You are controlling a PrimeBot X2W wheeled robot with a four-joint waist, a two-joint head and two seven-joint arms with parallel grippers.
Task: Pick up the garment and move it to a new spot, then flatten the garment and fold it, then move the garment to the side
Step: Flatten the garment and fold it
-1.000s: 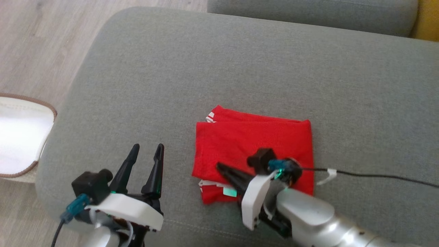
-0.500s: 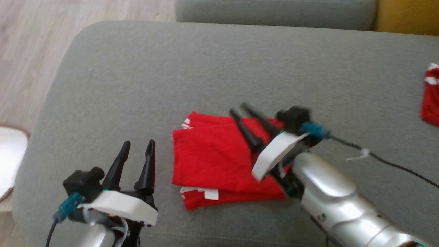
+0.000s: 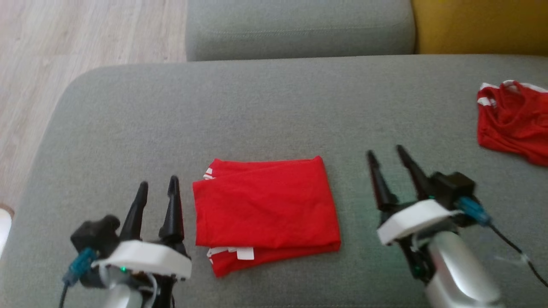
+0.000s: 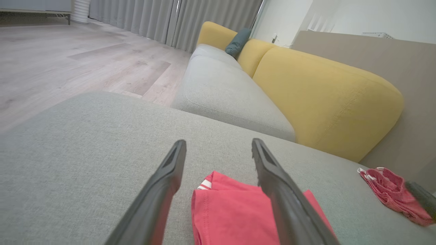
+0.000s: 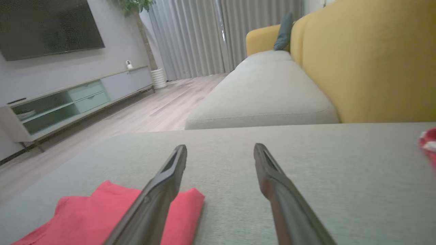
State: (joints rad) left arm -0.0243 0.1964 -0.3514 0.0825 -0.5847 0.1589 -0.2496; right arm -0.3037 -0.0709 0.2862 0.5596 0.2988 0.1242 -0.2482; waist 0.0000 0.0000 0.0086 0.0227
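Note:
A red garment [image 3: 265, 209] lies folded into a neat rectangle on the grey sofa seat [image 3: 265, 111], with white trim and a label peeking out at its near edge. My left gripper [image 3: 157, 187] is open just to its left, nothing between its fingers. Open as well, my right gripper [image 3: 386, 153] hovers to the right of the garment, clear of it. The left wrist view has the folded garment [image 4: 235, 211] under and between the fingers. Its corner [image 5: 102, 211] lies at the lower left of the right wrist view.
A second red garment [image 3: 513, 122], crumpled with white trim, lies at the seat's far right; it also appears in the left wrist view [image 4: 391, 190]. A yellow backrest [image 3: 479, 25] rises behind. The seat's left edge drops to the wooden floor [image 3: 51, 51].
My right gripper has lifted off the folded garment and swung out to its right, now open and empty. The head camera has shifted right, bringing the second garment into view.

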